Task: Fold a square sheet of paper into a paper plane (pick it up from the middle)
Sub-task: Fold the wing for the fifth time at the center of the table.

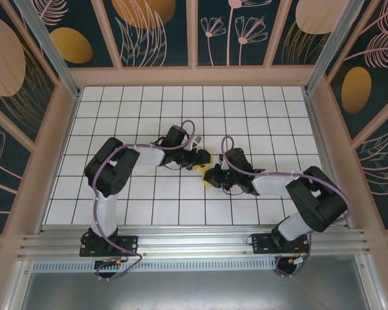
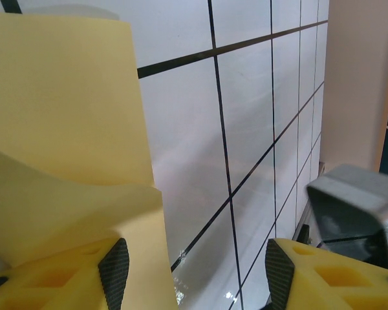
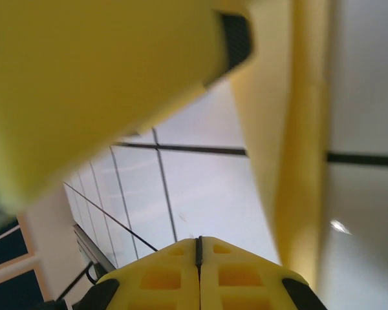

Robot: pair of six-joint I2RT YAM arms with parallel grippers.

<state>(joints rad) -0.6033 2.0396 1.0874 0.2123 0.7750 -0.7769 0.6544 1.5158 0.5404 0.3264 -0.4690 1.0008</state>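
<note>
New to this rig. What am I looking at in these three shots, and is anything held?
Two black robot arms, the left arm and the right arm, are bolted at the near edge of a white gridded table. Each ends in a two-finger gripper with yellow fingers. One picture looks down from above; the others come from a camera on each wrist. Between the grippers is a yellow sheet of paper, bent over. The left gripper is open, paper against one finger. The right gripper is shut; whether it pinches paper I cannot tell.
</note>
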